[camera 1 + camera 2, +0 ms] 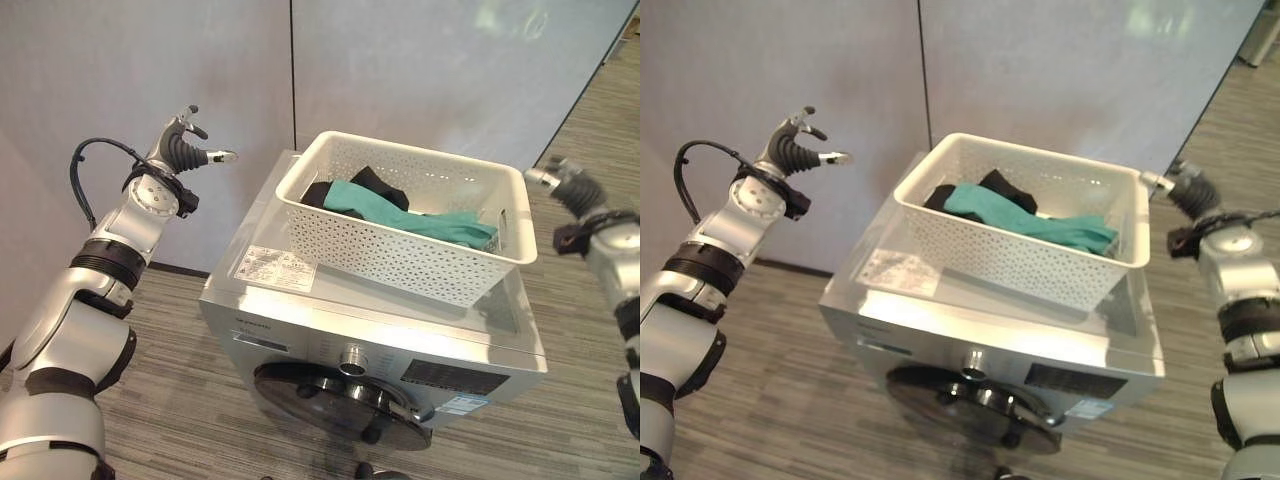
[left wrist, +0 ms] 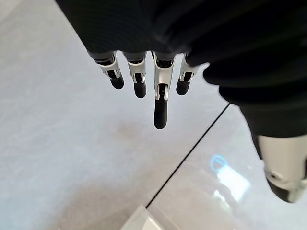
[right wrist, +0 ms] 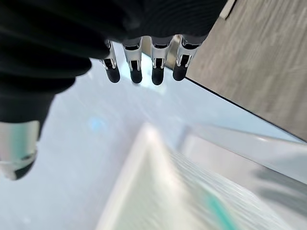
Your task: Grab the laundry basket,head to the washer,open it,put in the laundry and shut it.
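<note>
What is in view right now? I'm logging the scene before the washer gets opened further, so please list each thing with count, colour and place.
Washer: one, silver-grey, front loader in the middle of the scene, its dark round door partly open at the front.
Laundry basket: one, white, perforated, standing on top of the washer, held by neither hand.
Teal garment: one, teal, lying across the inside of the basket.
Black clothing: black, in the basket at its back left, partly under the teal garment; count unclear.
Wall panels: pale grey, behind the washer.
Floor: grey-brown wood-look planks around the washer.
Left hand: raised left of the basket, fingers straight, holding nothing.
Right hand: raised right of the basket, fingers relaxed, holding nothing.
</note>
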### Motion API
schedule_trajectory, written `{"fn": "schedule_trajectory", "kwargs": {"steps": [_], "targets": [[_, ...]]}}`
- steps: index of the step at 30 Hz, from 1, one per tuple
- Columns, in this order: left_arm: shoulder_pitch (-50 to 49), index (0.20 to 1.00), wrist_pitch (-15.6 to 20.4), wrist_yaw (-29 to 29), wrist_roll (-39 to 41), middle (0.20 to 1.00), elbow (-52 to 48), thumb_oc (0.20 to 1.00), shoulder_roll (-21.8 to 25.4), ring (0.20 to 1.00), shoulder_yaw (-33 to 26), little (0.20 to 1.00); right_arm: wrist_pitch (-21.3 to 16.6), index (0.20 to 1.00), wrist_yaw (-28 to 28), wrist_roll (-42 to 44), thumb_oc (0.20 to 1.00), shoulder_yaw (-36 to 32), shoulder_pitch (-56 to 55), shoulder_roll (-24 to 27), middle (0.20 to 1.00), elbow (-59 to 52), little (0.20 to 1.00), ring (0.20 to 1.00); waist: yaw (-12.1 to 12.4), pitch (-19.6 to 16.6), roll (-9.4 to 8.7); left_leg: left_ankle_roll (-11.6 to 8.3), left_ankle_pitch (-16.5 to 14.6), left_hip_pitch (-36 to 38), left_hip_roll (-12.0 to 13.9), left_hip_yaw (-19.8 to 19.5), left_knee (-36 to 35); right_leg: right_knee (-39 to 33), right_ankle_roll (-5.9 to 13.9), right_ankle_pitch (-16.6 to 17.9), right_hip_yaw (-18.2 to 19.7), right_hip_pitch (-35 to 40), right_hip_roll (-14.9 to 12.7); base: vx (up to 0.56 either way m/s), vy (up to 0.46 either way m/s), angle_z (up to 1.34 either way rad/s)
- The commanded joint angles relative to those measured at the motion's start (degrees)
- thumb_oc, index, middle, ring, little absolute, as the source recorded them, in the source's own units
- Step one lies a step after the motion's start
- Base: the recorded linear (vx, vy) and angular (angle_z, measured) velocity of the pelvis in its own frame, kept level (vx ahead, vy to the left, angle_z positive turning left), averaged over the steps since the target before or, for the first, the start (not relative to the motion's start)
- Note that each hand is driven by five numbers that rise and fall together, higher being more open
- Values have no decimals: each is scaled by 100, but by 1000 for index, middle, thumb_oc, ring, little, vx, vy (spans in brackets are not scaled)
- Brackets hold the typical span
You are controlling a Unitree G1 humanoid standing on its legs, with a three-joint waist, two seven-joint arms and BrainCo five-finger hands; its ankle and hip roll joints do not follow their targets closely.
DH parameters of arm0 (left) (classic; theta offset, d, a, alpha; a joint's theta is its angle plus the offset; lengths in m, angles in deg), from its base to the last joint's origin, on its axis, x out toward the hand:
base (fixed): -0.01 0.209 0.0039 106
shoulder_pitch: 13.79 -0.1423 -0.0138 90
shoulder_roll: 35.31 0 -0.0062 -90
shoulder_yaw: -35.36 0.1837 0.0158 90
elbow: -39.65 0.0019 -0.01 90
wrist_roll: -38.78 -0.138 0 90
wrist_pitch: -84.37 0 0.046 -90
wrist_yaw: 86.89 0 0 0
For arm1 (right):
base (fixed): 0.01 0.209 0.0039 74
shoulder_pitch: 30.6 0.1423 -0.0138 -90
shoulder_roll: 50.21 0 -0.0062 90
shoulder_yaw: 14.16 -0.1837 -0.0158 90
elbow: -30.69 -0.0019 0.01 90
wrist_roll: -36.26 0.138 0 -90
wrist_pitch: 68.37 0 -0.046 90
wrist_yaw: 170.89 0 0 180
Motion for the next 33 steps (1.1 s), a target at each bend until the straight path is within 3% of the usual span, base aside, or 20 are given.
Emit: {"fn": "schedule_trajectory", "kwargs": {"steps": [1, 5, 9, 10, 11, 14, 16, 17, 20, 21, 23, 27, 29, 30, 31, 32, 33], "targets": [[209, 1000, 395, 554, 282, 1000, -197, 1000, 339, 1000, -753, 1000, -621, 1000, 482, 322, 1000, -387, 388, 659, 1000, 177, 1000, 1000, 250, -191, 89, 43, -529, 208, 283, 122, 233, 503, 511, -404, 24, -377, -342, 10, -5, 3], [-837, 1000, 489, 654, 194, 1000, -1374, 1000, 729, 1000, -1702, 1000, -670, 1000, 652, 49, 1000, -1398, -835, 830, 1000, -390, 1000, 1000, 299, -197, 92, 39, -544, 177, 276, 76, 217, 399, 510, -380, -28, -345, -346, 0, 0, 0], [-2629, 1000, 543, 706, -175, 1000, -2440, 1000, 890, 1000, -3059, 1000, -727, 1000, 809, -461, 1000, -2956, -2899, 427, 1000, -1423, 1000, 1000, 356, -216, 83, 40, -561, 132, 249, 43, 194, 198, 506, -325, -71, -300, -350, 21, -22, 3], [-2639, 1000, 538, 706, -177, 1000, -2451, 1000, 885, 1000, -3059, 1000, -721, 1000, 811, -464, 1000, -2973, -2925, 424, 1000, -1439, 1000, 1000, 361, -216, 87, 38, -570, 143, 255, 43, 194, 198, 506, -331, -73, -288, -345, 15, -38, 3], [-3406, 1000, 547, 974, -890, 1000, -2673, 1000, 924, 1000, -3589, 1000, -807, 1000, 891, -731, 1000, -3559, -3712, 88, 1000, -1873, 1000, 1000, 364, -170, 60, 43, -515, 92, 227, 48, 183, 122, 486, -254, -57, -315, -364, 15, -38, 1], [-4600, 1000, 452, 1189, -1738, 1000, -2869, 1000, 732, 1000, -4185, 1000, -906, 1000, 1068, -1149, 1000, -4278, -4766, -563, 1000, -2608, 1000, 1000, 377, -121, 59, 41, -544, 79, 225, 40, 149, 48, 489, -248, -57, -311, -353, -4, -30, -2], [-4923, 1000, 441, 1209, -1840, 1000, -2933, 1000, 619, 1000, -4339, 1000, -924, 1000, 1092, -1189, 1000, -4373, -4971, -765, 1000, -2783, 1000, 1000, 382, -139, 69, 40, -593, 96, 232, 32, 138, 29, 499, -280, -40, -296, -341, 15, -6, -1], [-5486, 1000, 454, 1261, -1958, 1000, -2886, 1000, 256, 1000, -4557, 1000, -998, 1000, 1098, -1246, 1000, -4407, -5263, -1236, 1000, -2924, 1000, 1000, 412, -78, 48, 51, -599, 71, 226, 35, 141, 2, 483, -268, -40, -306, -345, -1, -48, -1], [-6168, 1000, 492, 1270, -1836, 1000, -2779, 1000, -343, 1000, -4819, 1000, -999, 1000, 1059, -1372, 1000, -4346, -5669, -1782, 1000, -3035, 1000, 1000, 412, -31, -1, 60, -599, 47, 217, 54, 132, -52, 470, -236, -32, -328, -348, -4, -46, -4], [-6202, 1000, 505, 1272, -1834, 1000, -2786, 1000, -349, 1000, -4830, 1000, -1004, 1000, 1060, -1377, 1000, -4335, -5686, -1785, 1000, -3046, 1000, 1000, 406, -47, 0, 61, -601, 48, 217, 58, 134, -55, 470, -234, -28, -327, -348, -27, -64, 0], [-6555, 1000, 523, 1207, -1566, 1000, -2549, 1000, -876, 1000, -4830, 1000, -961, 1000, 968, -1313, 1000, -4283, -5975, -2217, 1000, -2971, 1000, 1000, 407, 22, -67, 69, -578, -20, 216, 62, 139, -92, 448, -205, -6, -378, -337, -39, -70, 0], [-6982, 1000, 569, 842, -1069, 1000, -1774, 1000, -1631, 1000, -4411, 1000, -829, 1000, 565, -1121, 1000, -3875, -6686, -2996, 1000, -2737, 1000, 1000, 414, 122, -186, 61, -516, -146, 234, 75, 157, -147, 405, -161, -20, -466, -308, -43, -63, 0], [-6981, 1000, 571, 842, -1069, 1000, -1771, 1000, -1629, 1000, -4410, 1000, -829, 1000, 565, -1121, 1000, -3875, -6687, -2998, 1000, -2737, 1000, 1000, 413, 110, -190, 62, -511, -158, 230, 74, 156, -149, 406, -158, -21, -478, -312, -57, -48, 0], [-6912, 1000, 584, 738, -988, 1000, -1202, 1000, -1854, 1000, -3969, 1000, -808, 1000, 206, -729, 1000, -3203, -6581, -3204, 1000, -1871, 1000, 1000, 436, 192, -294, 44, -460, -225, 244, 96, 172, -174, 393, -116, -2, -533, -290, -75, -53, -4], [-6894, 1000, 599, 741, -982, 1000, -1177, 1000, -1853, 1000, -3968, 1000, -835, 1000, 196, -715, 1000, -3194, -6554, -3192, 1000, -1827, 1000, 1000, 435, 193, -295, 44, -460, -231, 243, 99, 174, -175, 393, -115, 2, -540, -291, -129, -78, -8], [-6676, 1000, 593, 722, -1003, 1000, -722, 1000, -1956, 1000, -3632, 1000, -785, 1000, 80, -688, 1000, -2609, -6206, -3236, 1000, -688, 1000, 1000, 503, 241, -344, 36, -438, -274, 256, 101, 202, -202, 396, -83, 2, -561, -282, -54, -25, -7], [-6660, 1000, 603, 726, -1001, 1000, -704, 1000, -1955, 1000, -3634, 1000, -805, 1000, 73, -680, 1000, -2600, -6177, -3231, 1000, -652, 1000, 1000, 500, 244, -346, 36, -438, -281, 254, 102, 204, -204, 396, -81, 3, -567, -283, -81, -48, -5]]}}
